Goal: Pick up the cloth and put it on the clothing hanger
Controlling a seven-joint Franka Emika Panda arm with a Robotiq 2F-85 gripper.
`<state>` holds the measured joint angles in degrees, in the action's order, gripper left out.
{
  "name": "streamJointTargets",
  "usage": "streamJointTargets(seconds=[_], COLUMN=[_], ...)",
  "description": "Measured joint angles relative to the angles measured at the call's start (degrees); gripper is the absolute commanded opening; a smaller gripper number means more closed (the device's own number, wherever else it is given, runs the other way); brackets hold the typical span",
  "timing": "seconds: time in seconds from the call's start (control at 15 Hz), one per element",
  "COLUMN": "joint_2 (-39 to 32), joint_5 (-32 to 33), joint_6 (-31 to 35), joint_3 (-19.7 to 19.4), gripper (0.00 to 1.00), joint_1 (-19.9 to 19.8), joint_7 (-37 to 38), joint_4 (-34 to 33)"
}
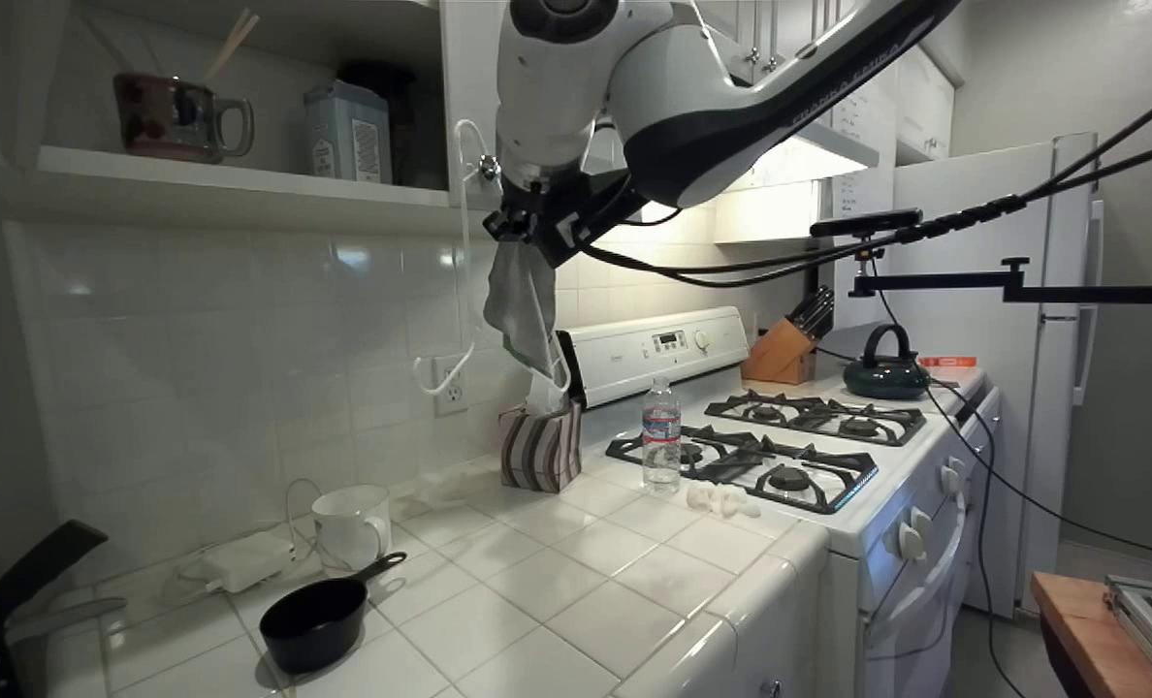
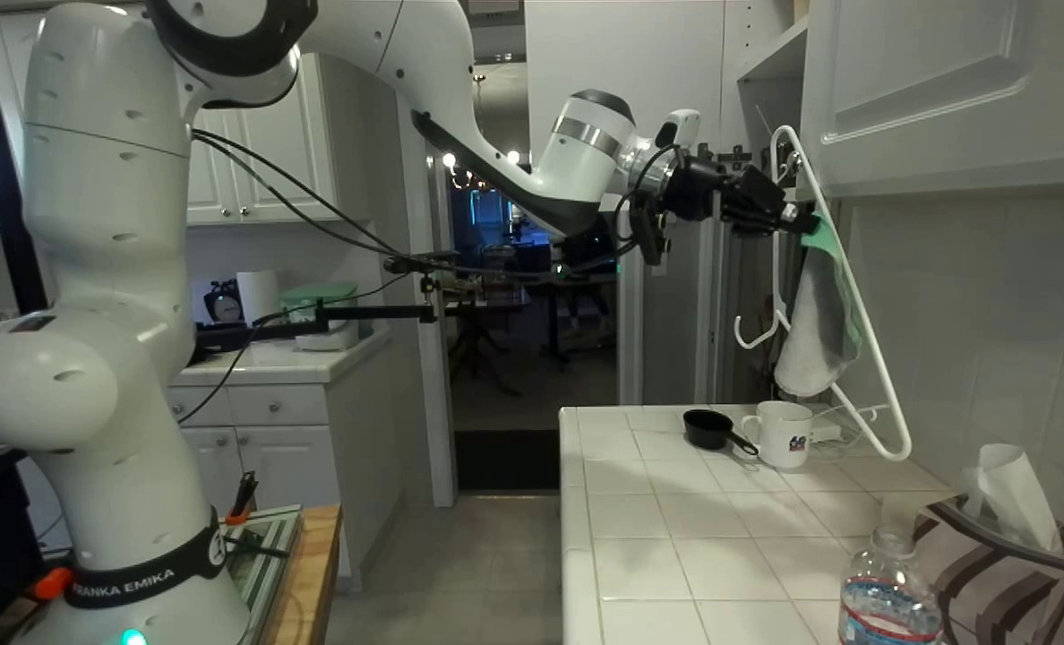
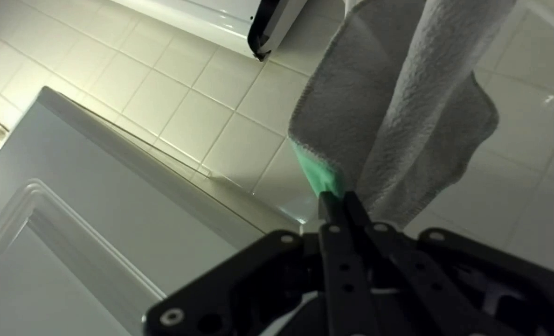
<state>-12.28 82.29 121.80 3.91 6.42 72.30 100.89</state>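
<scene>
The claw pinches the cloth, which hangs just by the white hanger, above the back edge of the counter; whether cloth and hanger touch, I cannot tell. A tissue box stands at that edge, near the corner by the stove.

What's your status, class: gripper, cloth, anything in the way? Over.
Gripper shut on cloth. Cloth hanging down, not released. Possible snag: hanger, overlapped by cloth in an exterior view; contact unclear.
</scene>
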Motion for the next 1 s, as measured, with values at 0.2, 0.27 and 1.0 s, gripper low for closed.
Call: streamJointTargets(seconds=[0.2, 0.27, 1.0], joint_2=[-0.62, -0.82, -2.74], joint_5=[3.52, 4.17, 4.91], joint_6=[-1.11, -1.11, 4.19], joint_3=[0.45, 0.67, 1.29], gripper=[0.01, 0.01, 0.01], joint_1=[0.96, 1.23, 1.30], joint_7=[-0.06, -0.13, -4.89], joint_4=[0.00, 0.00, -0.75])
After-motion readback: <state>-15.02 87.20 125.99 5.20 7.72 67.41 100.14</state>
